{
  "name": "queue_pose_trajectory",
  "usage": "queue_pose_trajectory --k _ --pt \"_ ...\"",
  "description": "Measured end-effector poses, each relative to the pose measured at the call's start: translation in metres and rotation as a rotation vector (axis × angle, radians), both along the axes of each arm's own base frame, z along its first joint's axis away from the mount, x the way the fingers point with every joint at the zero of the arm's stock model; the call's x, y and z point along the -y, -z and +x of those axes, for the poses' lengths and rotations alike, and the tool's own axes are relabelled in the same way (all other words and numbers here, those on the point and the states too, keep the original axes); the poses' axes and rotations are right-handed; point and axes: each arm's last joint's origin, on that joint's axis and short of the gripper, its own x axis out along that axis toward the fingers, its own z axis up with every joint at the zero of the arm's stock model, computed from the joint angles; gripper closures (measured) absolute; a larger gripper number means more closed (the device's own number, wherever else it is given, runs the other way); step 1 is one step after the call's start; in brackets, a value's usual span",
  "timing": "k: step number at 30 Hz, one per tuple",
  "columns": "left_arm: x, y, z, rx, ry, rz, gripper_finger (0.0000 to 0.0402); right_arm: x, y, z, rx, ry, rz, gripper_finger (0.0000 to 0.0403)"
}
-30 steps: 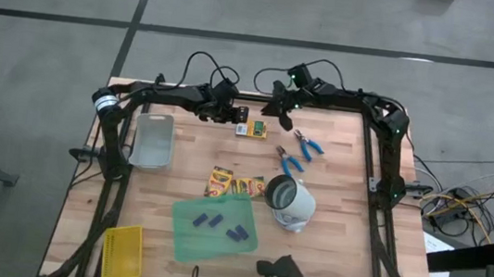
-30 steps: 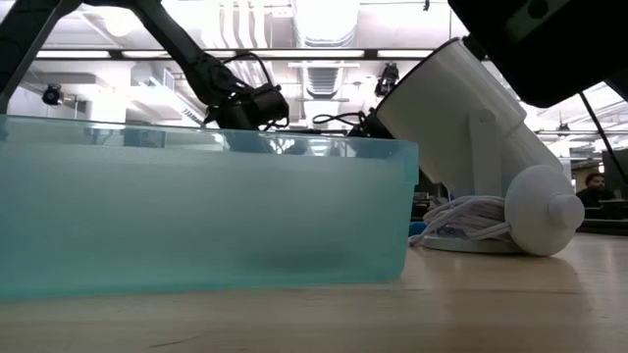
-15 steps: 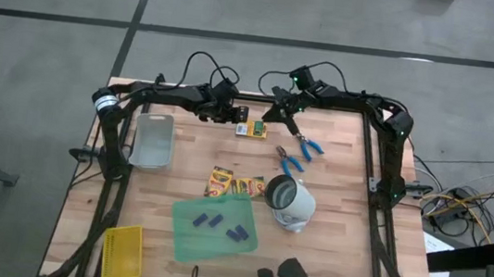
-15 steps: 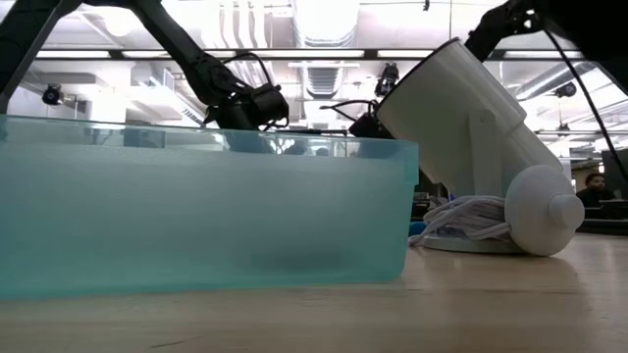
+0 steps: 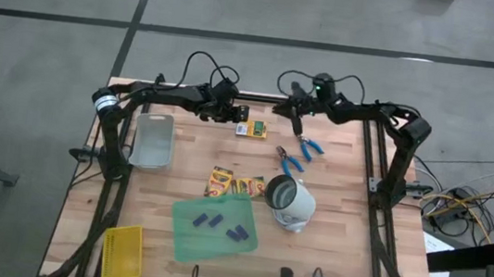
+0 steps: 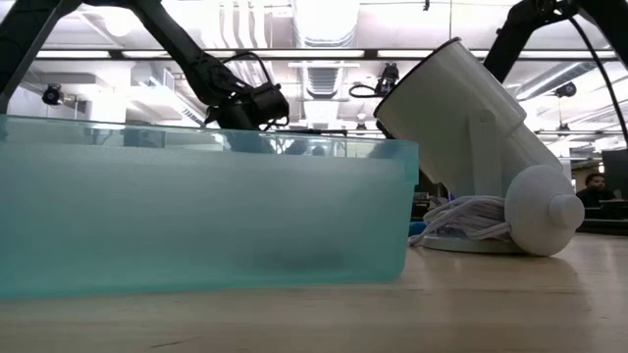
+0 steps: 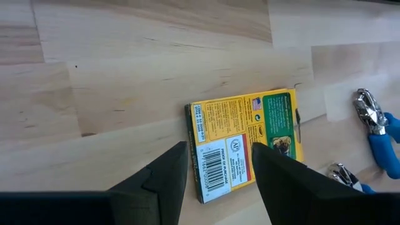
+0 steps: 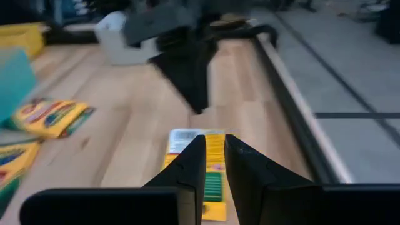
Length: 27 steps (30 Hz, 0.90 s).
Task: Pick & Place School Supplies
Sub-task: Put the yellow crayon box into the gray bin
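I see a pale butcher-block wooden table point(image 5: 326, 259) on grey concrete floor point(image 5: 42, 50); an open-plan room with ceiling strip lights lies beyond. A small yellow-and-green crayon box point(image 7: 245, 142) lies flat near the far edge. The left gripper point(image 7: 215, 172) hovers over it, fingers apart, empty. The right gripper point(image 8: 214, 164) is nearly closed, empty.

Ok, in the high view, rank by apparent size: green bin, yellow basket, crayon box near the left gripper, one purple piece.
1. green bin
2. yellow basket
3. crayon box by the left gripper
4. purple piece

All are close to table height, so nearness hardly matters.
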Motion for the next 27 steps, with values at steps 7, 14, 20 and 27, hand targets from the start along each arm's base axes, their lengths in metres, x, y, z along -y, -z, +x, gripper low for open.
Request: queue_pose_trajectory --k 7,14,20,27 --pt "-0.001 0.000 0.000 0.005 -0.002 0.005 0.0218 0.010 0.001 -0.007 0.046 -0.072 0.067 0.0346" --pt "-0.001 0.000 0.000 0.006 -0.001 0.005 0.0218 0.012 0.002 -0.009 0.048 -0.069 0.072 0.0346" --pt "-0.001 0.000 0.000 0.007 -0.003 0.005 0.0218 0.010 0.001 -0.009 0.060 -0.070 0.061 0.0346" --pt "-0.002 0.000 0.000 0.007 -0.003 0.005 0.0218 -0.007 -0.033 -0.001 0.108 -0.094 0.004 0.0346"
